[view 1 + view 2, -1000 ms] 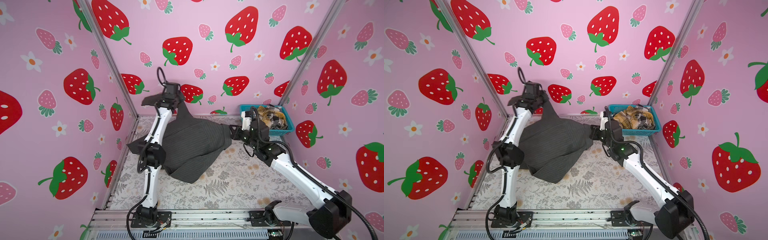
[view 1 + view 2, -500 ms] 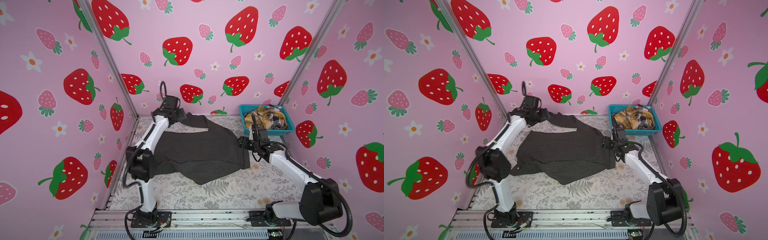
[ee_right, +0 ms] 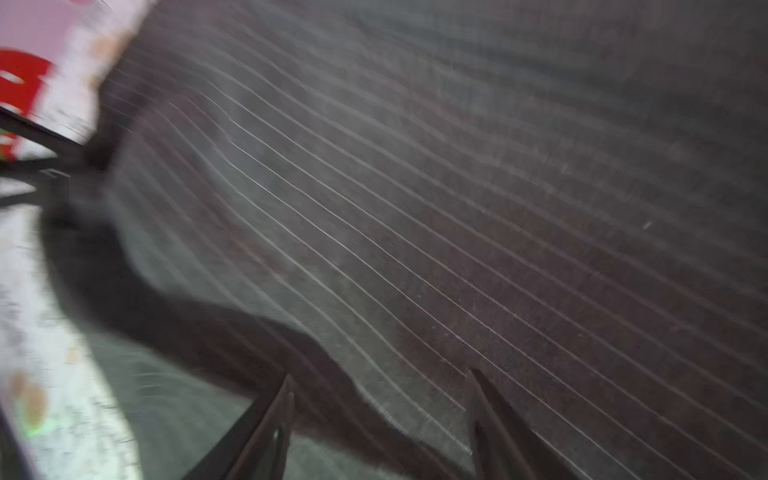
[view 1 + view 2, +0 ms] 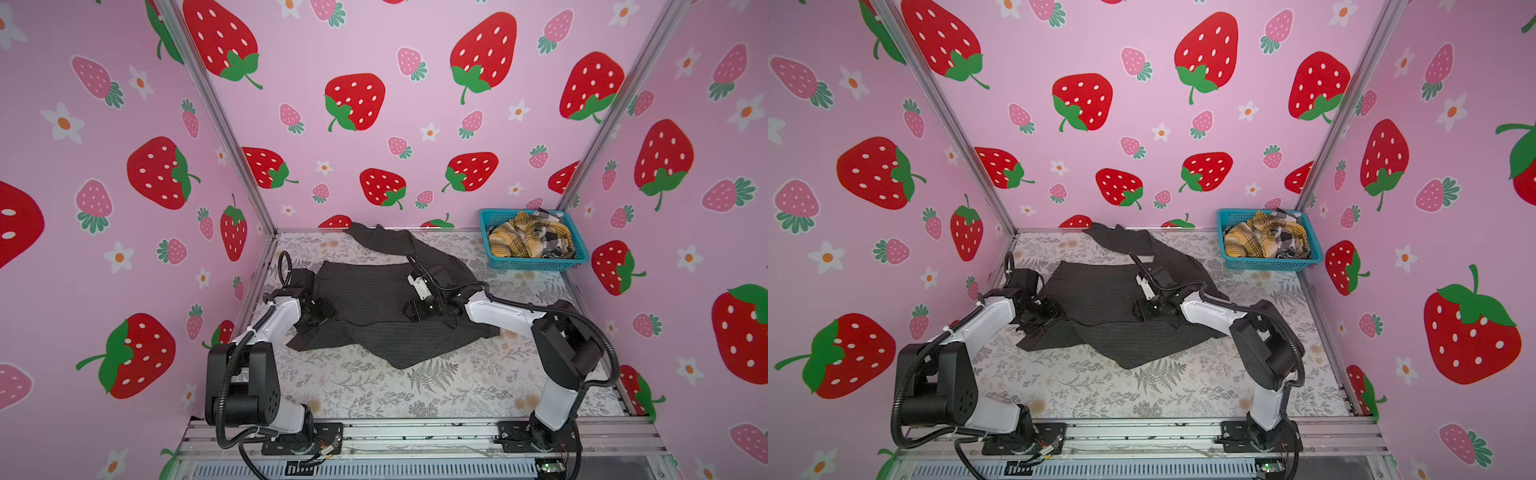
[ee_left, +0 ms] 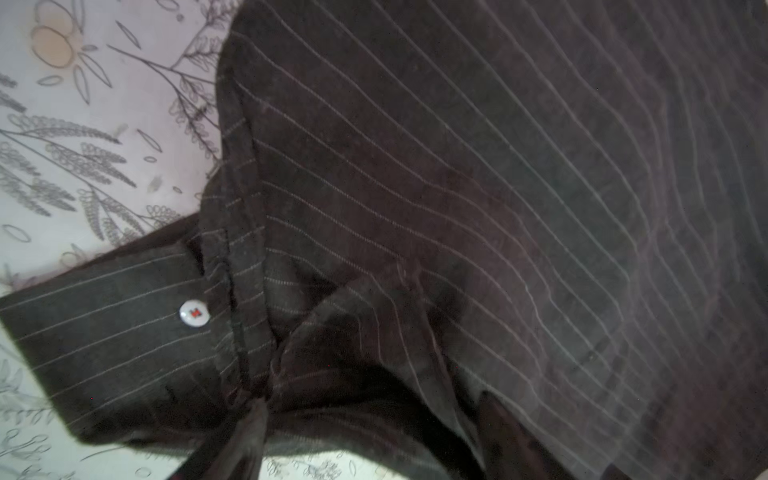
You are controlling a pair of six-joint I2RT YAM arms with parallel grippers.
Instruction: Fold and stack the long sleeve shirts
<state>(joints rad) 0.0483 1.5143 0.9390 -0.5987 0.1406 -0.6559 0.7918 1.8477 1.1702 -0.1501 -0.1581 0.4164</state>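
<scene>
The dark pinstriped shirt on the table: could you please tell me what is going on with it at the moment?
Two robot arms are folding shirts. The dark pinstriped shirt lies rumpled and partly folded on the floral table. The left gripper and right gripper are both low over it, jaws apart, neither clamped on cloth. A mustard plaid shirt and a black-and-white checked shirt sit crumpled in the teal basket at the far right corner.

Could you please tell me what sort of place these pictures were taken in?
Probably a robot test booth, not a home: strawberry-print walls on a metal frame, a left arm and right arm bolted to a rail, and a table with a dark shirt and a basket of other shirts.
</scene>
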